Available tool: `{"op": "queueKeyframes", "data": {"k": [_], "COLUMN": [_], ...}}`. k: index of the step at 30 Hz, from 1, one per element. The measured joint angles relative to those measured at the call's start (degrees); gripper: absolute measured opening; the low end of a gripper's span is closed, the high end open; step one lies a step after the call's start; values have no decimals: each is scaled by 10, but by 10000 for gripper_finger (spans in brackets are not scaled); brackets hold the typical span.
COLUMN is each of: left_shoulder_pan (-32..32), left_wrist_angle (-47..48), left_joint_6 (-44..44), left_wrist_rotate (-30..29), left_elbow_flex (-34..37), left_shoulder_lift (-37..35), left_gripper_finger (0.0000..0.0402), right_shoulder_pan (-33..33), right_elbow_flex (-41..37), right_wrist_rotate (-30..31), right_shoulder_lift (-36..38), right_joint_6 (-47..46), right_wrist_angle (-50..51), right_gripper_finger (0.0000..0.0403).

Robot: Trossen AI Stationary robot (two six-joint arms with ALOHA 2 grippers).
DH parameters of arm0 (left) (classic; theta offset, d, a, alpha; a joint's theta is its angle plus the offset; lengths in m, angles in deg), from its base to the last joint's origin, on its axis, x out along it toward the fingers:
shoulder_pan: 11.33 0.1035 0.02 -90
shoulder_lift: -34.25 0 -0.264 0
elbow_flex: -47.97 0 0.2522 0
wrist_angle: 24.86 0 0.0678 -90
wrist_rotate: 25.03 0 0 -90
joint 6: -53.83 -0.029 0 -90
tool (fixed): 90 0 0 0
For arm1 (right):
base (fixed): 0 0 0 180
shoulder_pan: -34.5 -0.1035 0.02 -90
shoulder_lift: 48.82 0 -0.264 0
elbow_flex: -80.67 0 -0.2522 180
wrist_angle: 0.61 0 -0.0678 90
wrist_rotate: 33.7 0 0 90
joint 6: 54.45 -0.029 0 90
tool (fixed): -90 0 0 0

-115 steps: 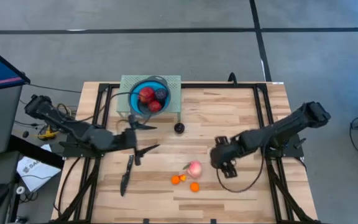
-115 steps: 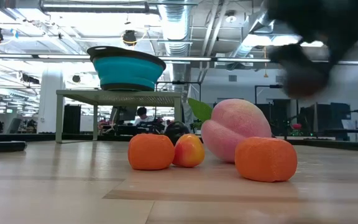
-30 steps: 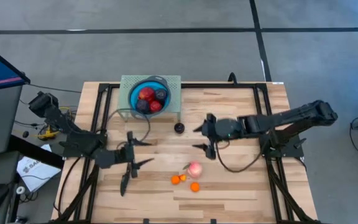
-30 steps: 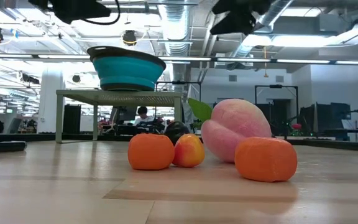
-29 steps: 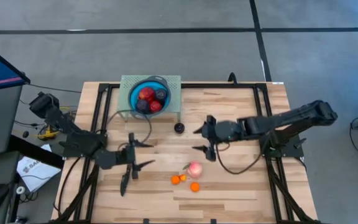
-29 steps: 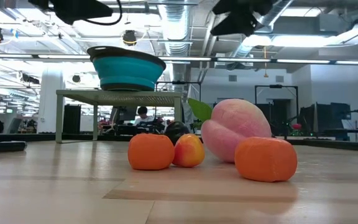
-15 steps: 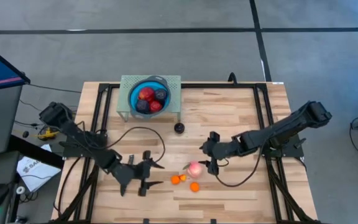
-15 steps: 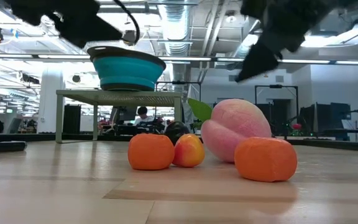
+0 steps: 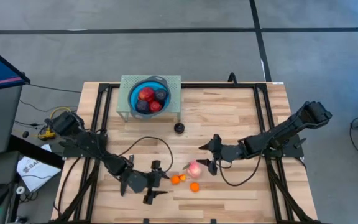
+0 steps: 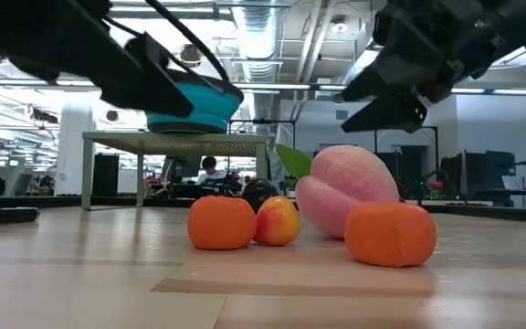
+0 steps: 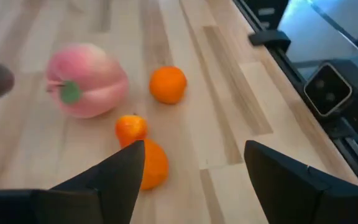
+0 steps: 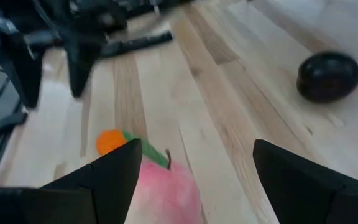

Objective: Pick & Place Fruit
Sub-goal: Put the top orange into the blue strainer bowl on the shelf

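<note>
Spanning pale wood planks, table point(image 9: 241, 118), grey floor point(image 9: 166, 56), ceiling pipes point(image 10: 272, 27)

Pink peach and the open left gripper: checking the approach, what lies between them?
In the high view, small orange fruits lie between the pink peach and left gripper.

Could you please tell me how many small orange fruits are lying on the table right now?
3. All sit loose on the wooden table in a cluster beside the pink fruit: two side by side and one nearer the front edge. None looks hidden.
</note>
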State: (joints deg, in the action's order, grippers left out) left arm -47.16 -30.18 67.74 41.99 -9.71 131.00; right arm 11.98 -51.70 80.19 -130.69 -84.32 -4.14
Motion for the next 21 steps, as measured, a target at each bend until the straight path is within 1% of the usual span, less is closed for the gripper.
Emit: {"op": "queueKeyframes", "data": {"k": [3,8,11,15,21], "left_shoulder_pan": [16,41,50,58,67], "left_wrist_angle": [-4,-33,-65,-79,-84], "left_joint_6": [0,15,16,16,29], "left_wrist_rotate": [17,17,19,25,39], "left_elbow_flex": [-10,-9,-10,-12,-11], "left_shoulder_lift": [28,61,89,119,132], "left_gripper_finger": [297,341,352,342,300], "right_shoulder_pan": [0,0,0,0,1], "right_elbow_flex": [0,0,0,0,0], "right_wrist_rotate": [4,6,6,6,26], "right_shoulder_lift": [0,0,0,0,0], "right_joint_6": [11,30,33,35,35], "right_wrist_angle": [-8,-21,-23,-29,-31], "right_gripper_finger": [301,301,301,301,301]}}
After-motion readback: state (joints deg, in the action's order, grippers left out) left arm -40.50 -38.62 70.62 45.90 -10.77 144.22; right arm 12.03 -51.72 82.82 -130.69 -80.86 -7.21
